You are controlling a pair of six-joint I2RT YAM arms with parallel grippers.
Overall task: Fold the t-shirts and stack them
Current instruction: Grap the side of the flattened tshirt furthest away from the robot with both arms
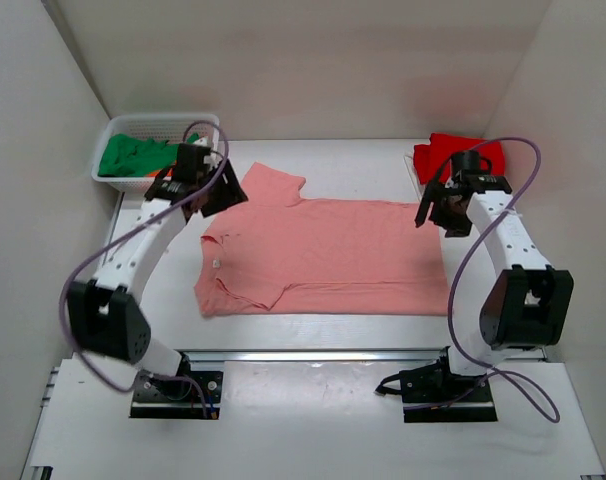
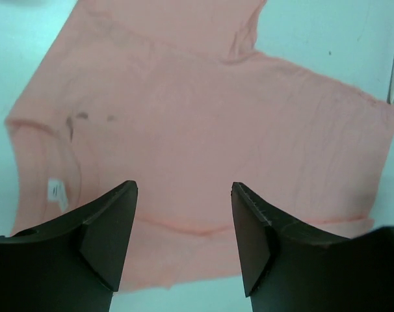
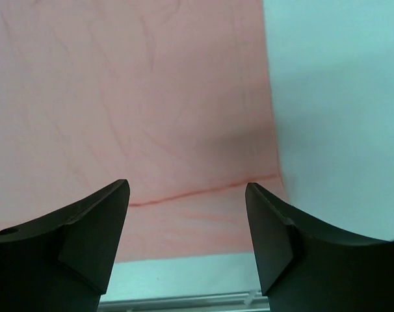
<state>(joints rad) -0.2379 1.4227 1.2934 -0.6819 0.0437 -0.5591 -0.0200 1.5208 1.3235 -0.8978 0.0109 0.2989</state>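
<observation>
A salmon-pink t-shirt lies spread flat in the middle of the table, collar to the left and hem to the right. My left gripper hovers over its far sleeve and shoulder, open and holding nothing. In the left wrist view the shirt fills the space below the parted gripper. My right gripper hangs over the hem's far corner, also open and holding nothing. In the right wrist view a fold along the near side of the shirt shows between the fingers. A bright red t-shirt lies folded at the back right.
A white mesh basket stands at the back left and holds a green t-shirt, with a bit of orange cloth beneath it. White walls close in the left, back and right sides. A metal rail runs along the near edge.
</observation>
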